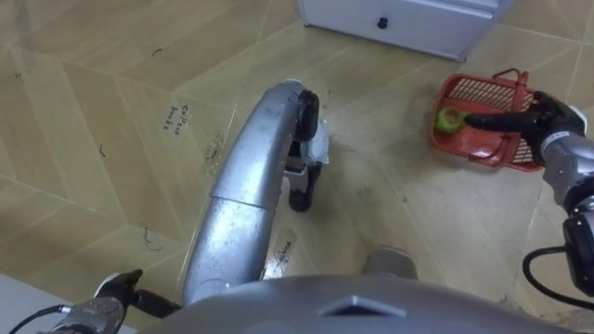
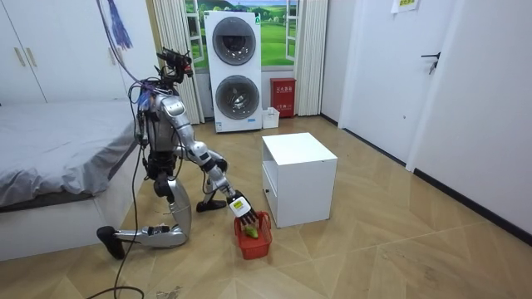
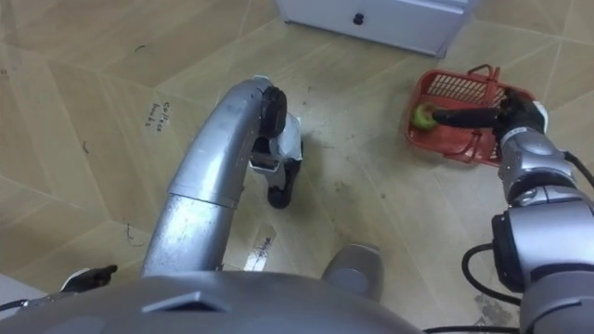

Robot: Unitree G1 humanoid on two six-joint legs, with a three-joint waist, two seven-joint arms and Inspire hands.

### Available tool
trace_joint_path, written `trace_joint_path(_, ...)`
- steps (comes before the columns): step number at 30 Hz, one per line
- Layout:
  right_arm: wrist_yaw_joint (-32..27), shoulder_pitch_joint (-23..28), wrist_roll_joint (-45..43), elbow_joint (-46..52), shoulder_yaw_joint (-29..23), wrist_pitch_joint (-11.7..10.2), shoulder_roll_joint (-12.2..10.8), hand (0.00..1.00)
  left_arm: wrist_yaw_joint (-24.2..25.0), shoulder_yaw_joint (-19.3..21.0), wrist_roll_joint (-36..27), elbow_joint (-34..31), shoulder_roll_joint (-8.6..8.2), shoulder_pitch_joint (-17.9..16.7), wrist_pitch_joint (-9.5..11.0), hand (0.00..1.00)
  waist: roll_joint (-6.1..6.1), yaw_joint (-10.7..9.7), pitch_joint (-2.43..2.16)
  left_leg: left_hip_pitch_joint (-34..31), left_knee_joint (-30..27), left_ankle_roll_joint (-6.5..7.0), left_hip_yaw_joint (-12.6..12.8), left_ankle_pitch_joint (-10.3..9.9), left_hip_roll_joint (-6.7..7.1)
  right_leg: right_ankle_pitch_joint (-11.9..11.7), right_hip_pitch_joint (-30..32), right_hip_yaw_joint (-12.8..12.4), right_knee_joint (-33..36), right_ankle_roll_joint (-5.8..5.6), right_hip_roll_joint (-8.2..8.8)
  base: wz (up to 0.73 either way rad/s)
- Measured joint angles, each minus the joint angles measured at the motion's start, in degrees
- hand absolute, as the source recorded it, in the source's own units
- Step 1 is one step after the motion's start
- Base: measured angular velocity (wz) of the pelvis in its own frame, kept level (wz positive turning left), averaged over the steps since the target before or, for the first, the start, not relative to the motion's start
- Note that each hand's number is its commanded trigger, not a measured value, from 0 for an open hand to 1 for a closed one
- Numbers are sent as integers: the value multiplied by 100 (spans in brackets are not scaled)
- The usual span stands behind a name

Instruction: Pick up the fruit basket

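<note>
On the floor [image 1: 111, 139] at two o'clock, the red fruit basket [image 1: 478, 90] sits unlifted, the right robot hand [image 1: 548, 117] reaching over it, fingers straight, handle ungrasped.

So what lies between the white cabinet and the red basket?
Bare wood floor only; the left eye view shows that strip between the white cabinet and the red basket.
</note>
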State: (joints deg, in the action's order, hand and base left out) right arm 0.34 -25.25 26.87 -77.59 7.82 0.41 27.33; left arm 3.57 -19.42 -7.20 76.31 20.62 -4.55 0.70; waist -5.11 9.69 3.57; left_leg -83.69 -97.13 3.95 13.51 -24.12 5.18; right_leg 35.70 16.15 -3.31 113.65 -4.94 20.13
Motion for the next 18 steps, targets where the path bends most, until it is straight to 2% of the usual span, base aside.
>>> trace_joint_path(10,78,-1,238,-35,89,0,0,0,57,-205,-11,-3,-3,1,-39,0,2,7,-1,-34,20,-14,6,8,-11,0,52,-5,9,-6,0,0)
trace_joint_path(11,111,-1,243,-37,124,0,0,29,58,-229,-12,-3,-3,1,-39,0,4,9,-2,-56,20,-14,6,8,-15,0,73,-8,9,-6,0,0)
trace_joint_path(12,122,-2,256,-36,207,0,0,74,59,-230,-13,-3,-3,2,-40,0,5,16,-2,-76,19,-14,7,8,-25,0,98,-16,10,-7,-2,0)
trace_joint_path(13,128,-2,259,-36,227,0,-1,100,59,-229,-13,-3,-3,5,-41,0,5,20,-2,-80,18,-13,10,8,-28,0,106,-20,11,-5,-2,0)
trace_joint_path(18,164,-2,260,-41,229,0,1,100,69,-223,-13,-4,-10,21,-45,0,15,33,-8,-88,26,-14,27,8,-50,5,149,-60,26,3,6,0)
